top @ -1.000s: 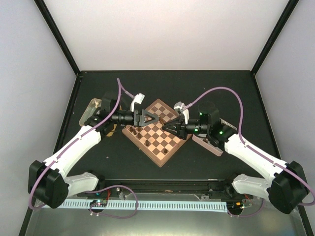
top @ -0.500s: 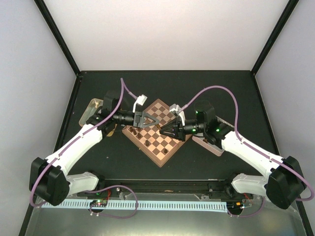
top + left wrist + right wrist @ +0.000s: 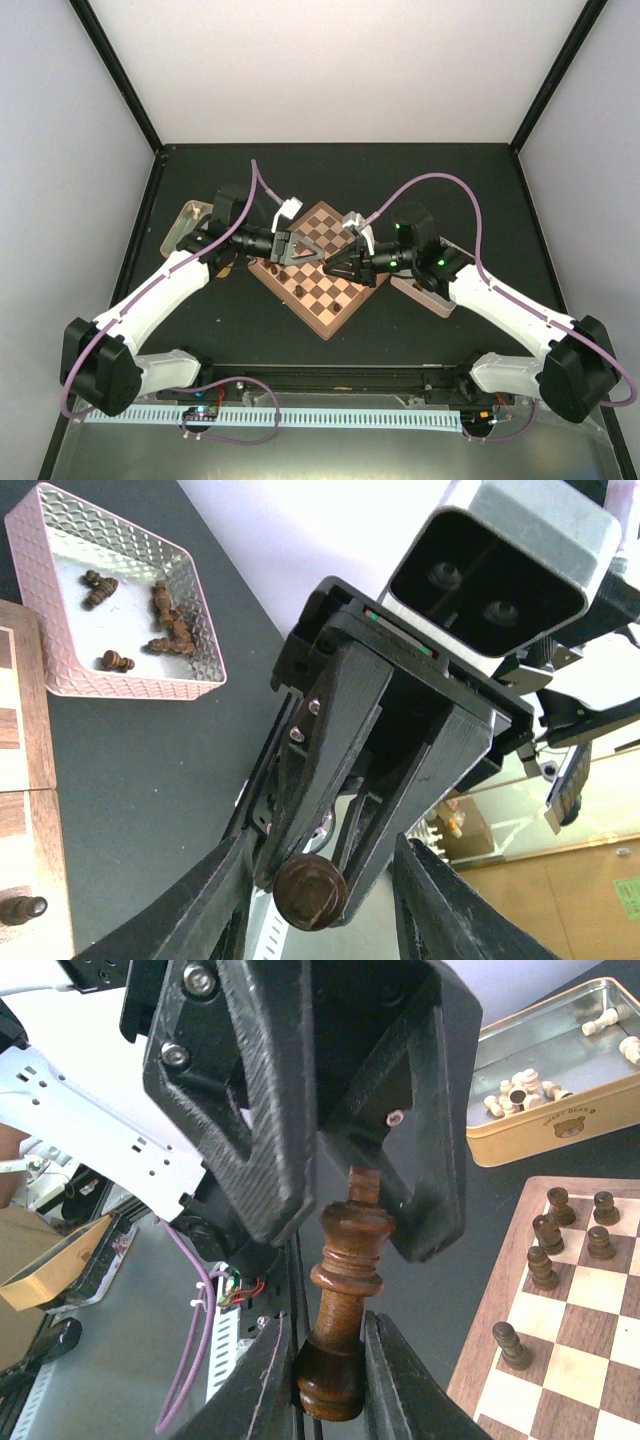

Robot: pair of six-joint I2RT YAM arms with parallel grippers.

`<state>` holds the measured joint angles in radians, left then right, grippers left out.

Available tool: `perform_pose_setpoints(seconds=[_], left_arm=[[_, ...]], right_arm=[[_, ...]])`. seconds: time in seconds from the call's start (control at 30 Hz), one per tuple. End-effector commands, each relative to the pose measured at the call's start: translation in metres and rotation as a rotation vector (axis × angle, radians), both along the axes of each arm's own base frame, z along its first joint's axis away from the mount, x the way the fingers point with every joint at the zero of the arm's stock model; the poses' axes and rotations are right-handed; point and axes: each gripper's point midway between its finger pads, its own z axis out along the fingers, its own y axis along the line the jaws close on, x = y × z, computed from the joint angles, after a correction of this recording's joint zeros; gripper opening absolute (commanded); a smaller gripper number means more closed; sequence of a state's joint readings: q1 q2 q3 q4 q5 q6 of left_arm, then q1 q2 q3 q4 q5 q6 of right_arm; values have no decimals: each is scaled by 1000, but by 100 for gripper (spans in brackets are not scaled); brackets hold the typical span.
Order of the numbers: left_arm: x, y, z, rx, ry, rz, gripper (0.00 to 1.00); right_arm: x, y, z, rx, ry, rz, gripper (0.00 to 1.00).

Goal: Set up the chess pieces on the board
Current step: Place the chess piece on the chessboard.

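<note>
My right gripper (image 3: 330,1332) is shut on the base of a tall dark brown chess piece (image 3: 345,1280) and holds it level above the board (image 3: 325,315). My left gripper (image 3: 322,845) is open; its fingers flank the piece's top without touching it. In the left wrist view the piece's round top (image 3: 310,890) shows in front of the right gripper's fingers. In the top view the two grippers, left (image 3: 320,252) and right (image 3: 332,268), meet tip to tip over the board's middle. Several dark pieces (image 3: 545,1235) stand along the board's left edge.
A gold tin (image 3: 530,1145) with pale pieces lies left of the board (image 3: 185,215). A pink tray (image 3: 130,688) with several dark pieces lies right of it (image 3: 430,295). Pale walls frame the dark table.
My right gripper has barely moved with the piece, and my left gripper has barely moved either; they still meet over the board. The piece now lies between the left fingers.
</note>
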<state>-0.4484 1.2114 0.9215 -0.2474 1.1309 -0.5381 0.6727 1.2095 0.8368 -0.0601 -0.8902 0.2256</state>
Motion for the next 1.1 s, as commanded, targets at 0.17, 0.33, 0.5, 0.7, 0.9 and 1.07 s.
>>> perform_pose_setpoints(seconds=[0.17,0.33,0.5,0.7,0.9,1.07], left_arm=[[-13,-3,18,-26,-83,-67,14],[-6,-2,16,-2,-111,-24,7],[16,12,-10,160,-171,145,7],[55,44,-71,530,-262,444,8],[74,48,-112,741,-275,543,8],[89,31,-143,811,-275,518,8]], right_arm=[[-1,4,10,12,-19,25,14],[6,-1,-1,-44,11,-40,31],[24,-22,-25,-127,51,-240,59],[55,-75,-55,-267,92,-638,68],[80,-125,-71,-372,109,-967,68],[88,-125,-79,-396,104,-993,68]])
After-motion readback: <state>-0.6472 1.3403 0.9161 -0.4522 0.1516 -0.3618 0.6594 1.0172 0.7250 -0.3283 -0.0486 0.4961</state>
